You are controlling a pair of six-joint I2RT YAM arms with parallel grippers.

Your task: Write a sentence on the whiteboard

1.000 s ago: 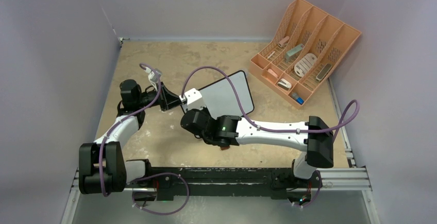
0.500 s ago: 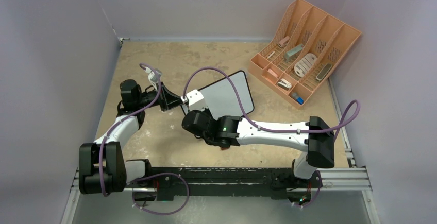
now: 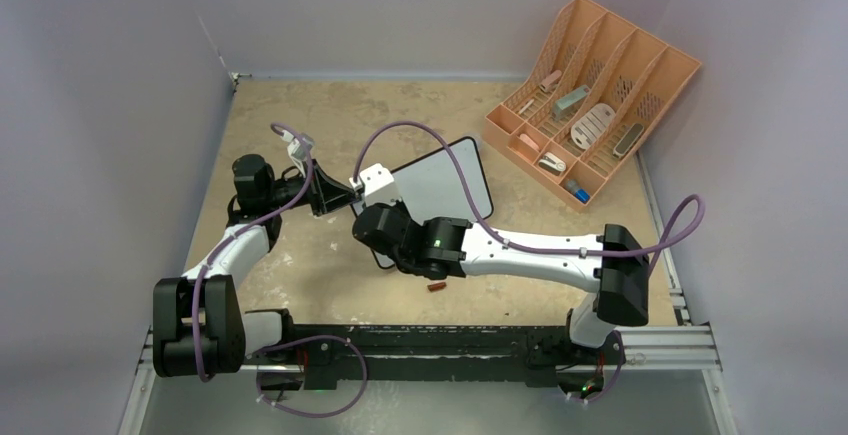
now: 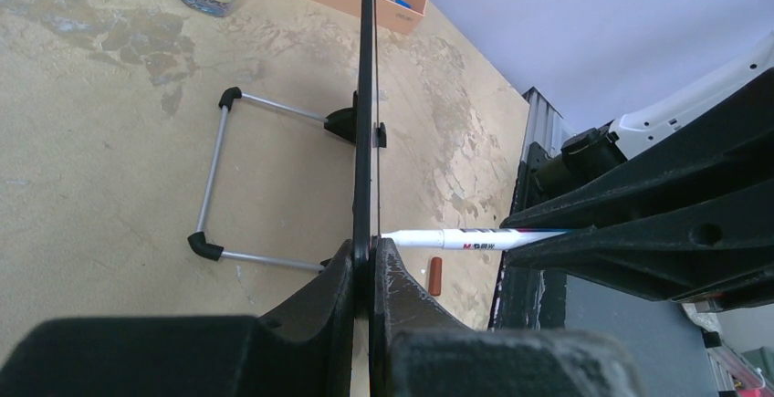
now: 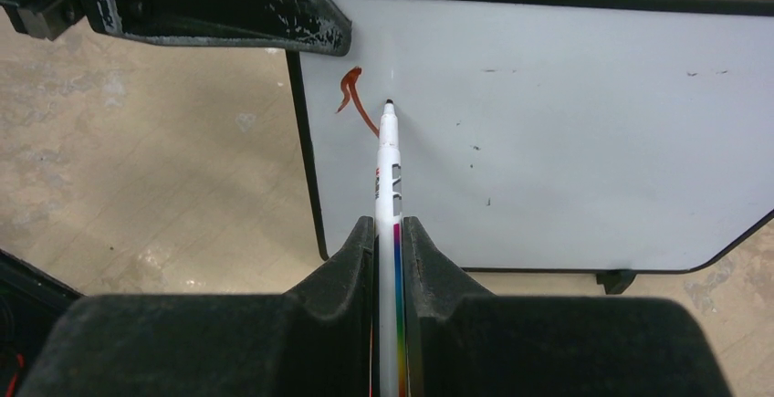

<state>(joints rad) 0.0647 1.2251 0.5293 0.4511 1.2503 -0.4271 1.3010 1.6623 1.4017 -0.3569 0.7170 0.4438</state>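
Over the last second the right arm's wrist has crept a little toward the far left corner of the board, and a small brown cap, earlier half hidden beneath the arm, now lies in plain view on the mottled tan table. I judge this to be pen travel: the writing has only begun, since one hooked red-brown stroke is all the board carries.

The small white whiteboard with a thin black frame stands mid-table, propped on a grey wire stand (seen edge-on from the left wrist). Its long axis runs from the left gripper away toward the peach slotted organizer, and its writing face points at the near edge and the right arm.

The left gripper's jaws are pinched tight on the board's near short edge, steadying it. The right gripper is closed on a slim white marker with a rainbow stripe, whose tip appears to touch the face just right of the stroke.
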